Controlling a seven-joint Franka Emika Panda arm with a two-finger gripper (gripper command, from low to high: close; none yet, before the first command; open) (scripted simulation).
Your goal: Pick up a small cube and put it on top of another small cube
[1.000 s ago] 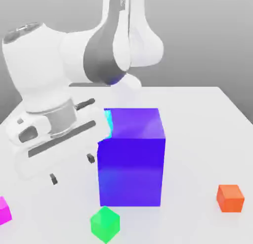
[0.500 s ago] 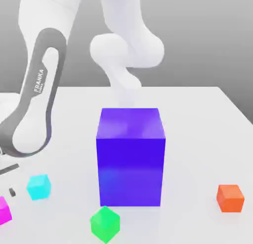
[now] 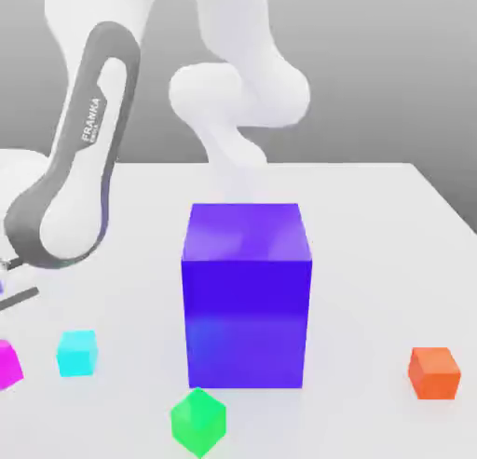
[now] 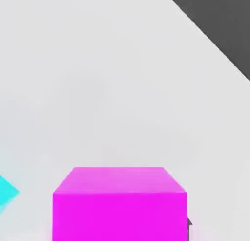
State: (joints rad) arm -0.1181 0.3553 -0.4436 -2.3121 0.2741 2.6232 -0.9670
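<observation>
The cyan cube (image 3: 76, 352) sits flat on the white table (image 3: 373, 224), toward the exterior view's left, just beside the magenta cube (image 3: 7, 363) and apart from it by a narrow strip of bare table. The big blue block (image 3: 247, 294) stands well to its right in that view, the green cube (image 3: 197, 420) lies in front of the block, and an orange cube (image 3: 434, 371) rests far off on the right.

From the hand camera the magenta cube (image 4: 119, 203) looms close, with a corner of the cyan cube (image 4: 7, 191) beside it. A dark sliver at the magenta cube's edge may be a fingertip, but I cannot tell how far the claw is open, nor whether it grips anything. The arm (image 3: 79, 159) bends down over the table's left side.

The cyan cube looks to me like a light, rigid little thing with smooth, flat faces, so probably a bit slick but in no danger of crushing. I would take it across two opposite side faces, low and centred, fingers square to the faces so it does not twist out. Its neighbour stands close, so the fingers want care going in on that side.

No containers here; every cube rests straight on the table.
</observation>
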